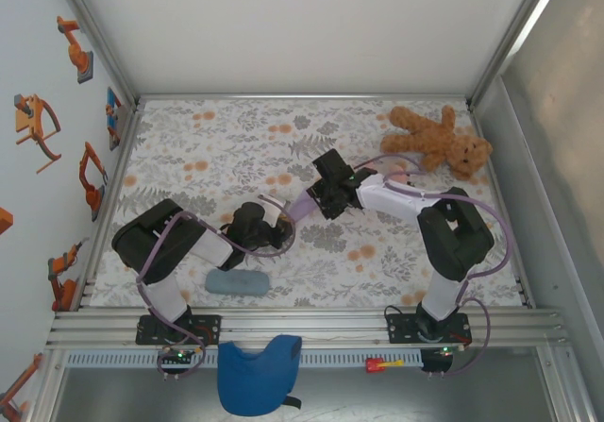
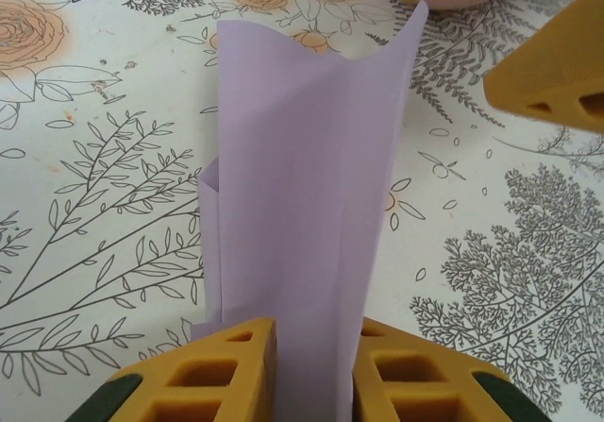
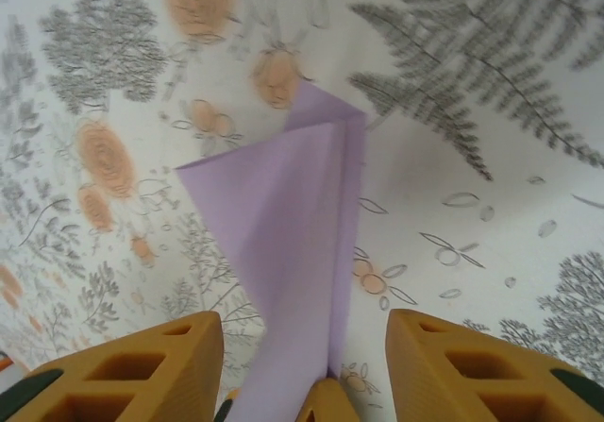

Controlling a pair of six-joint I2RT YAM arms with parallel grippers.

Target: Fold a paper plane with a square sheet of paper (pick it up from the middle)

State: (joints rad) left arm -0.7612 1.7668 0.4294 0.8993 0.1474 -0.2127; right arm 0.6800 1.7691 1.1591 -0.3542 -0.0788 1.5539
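Left wrist view is showing a thin, smooth pale lavender paper sheet [image 2: 311, 158], folded into a long narrow strip with layered edges. Its long axis is running straight away from the left end effector [image 2: 314, 370], and its far end is flaring into two soft corners. Yellow hollow-celled plastic fingers [image 2: 203, 375] are pressing on the strip's near end from both sides, gripping it. Over the matte floral-print desk [image 1: 217, 139], the strip is spanning between both arms, slanting toward the far right. The right end effector [image 3: 307, 356] is standing wide. Its blocky yellow fingers are staying clear of the paper passing between them, whose creased tip is pointing away.
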